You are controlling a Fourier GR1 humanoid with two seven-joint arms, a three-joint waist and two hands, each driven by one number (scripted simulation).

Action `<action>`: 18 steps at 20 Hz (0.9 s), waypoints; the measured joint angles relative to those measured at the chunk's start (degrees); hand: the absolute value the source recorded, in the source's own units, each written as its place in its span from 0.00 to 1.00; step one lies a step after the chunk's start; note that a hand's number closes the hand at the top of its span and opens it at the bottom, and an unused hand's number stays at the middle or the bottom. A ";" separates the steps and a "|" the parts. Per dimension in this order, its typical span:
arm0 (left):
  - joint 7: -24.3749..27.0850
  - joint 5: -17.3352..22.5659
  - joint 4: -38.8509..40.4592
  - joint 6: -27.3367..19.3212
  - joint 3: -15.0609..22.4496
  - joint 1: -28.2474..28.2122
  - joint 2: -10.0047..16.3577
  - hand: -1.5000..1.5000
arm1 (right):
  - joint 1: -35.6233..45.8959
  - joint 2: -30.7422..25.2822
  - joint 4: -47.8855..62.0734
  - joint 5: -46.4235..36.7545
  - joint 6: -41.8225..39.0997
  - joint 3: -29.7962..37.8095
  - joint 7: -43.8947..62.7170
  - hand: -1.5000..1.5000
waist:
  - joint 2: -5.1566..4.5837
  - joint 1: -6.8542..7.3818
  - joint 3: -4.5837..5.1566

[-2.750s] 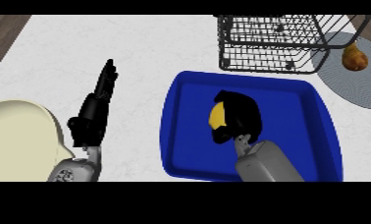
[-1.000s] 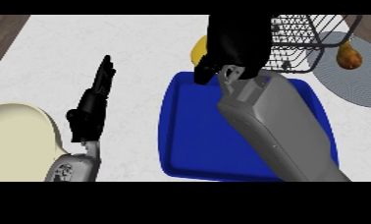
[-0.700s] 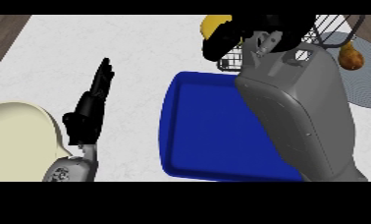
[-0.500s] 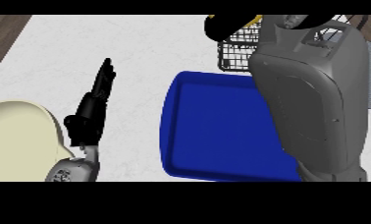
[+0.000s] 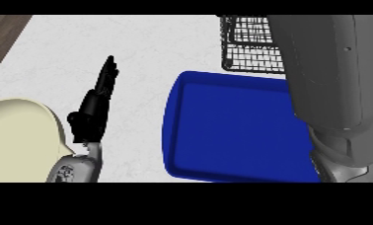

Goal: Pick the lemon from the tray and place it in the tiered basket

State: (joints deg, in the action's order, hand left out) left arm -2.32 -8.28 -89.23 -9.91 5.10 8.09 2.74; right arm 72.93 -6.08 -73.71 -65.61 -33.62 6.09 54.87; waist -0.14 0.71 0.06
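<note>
I am not seeing the lemon anywhere. My right forearm (image 5: 328, 81), a broad smooth grey casing, is covering the counter's right side, hiding part of the basket (image 5: 247, 46) and the tray's right edge. My right hand is lying beyond the view, so I cannot tell whether it is holding anything. The basket, black wire mesh, is sitting toward the far right corner. The tray (image 5: 233, 125), glossy blue with rounded corners and a raised rim, is lying just in front of it. My left hand (image 5: 94, 105) is resting open near the left edge of the pale marbled counter (image 5: 146, 41), fingers straight. A cream rounded shape (image 5: 29, 140) is showing at the near left corner.
</note>
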 measured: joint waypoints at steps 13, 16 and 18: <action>-1.02 -0.71 -0.53 -0.06 -0.27 0.81 -0.26 0.50 | -1.17 -8.08 17.84 -4.31 11.83 1.09 -9.74 1.00 | -0.10 0.09 -0.05; -0.70 -0.66 -0.38 -0.01 -0.07 0.74 -0.60 0.50 | -1.41 -7.70 19.63 -2.25 16.74 5.73 -7.70 0.00 | -0.20 0.27 -0.06; -0.83 -0.38 -0.70 0.29 -0.48 0.54 -0.22 0.50 | -2.51 -7.53 19.76 -0.54 18.54 7.76 -7.73 0.00 | -0.11 0.11 -0.06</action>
State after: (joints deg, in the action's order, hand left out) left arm -3.14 -8.66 -89.93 -9.62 4.62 8.63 2.52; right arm 70.42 -13.61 -53.95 -66.16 -15.08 13.84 47.14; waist -0.25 0.82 0.00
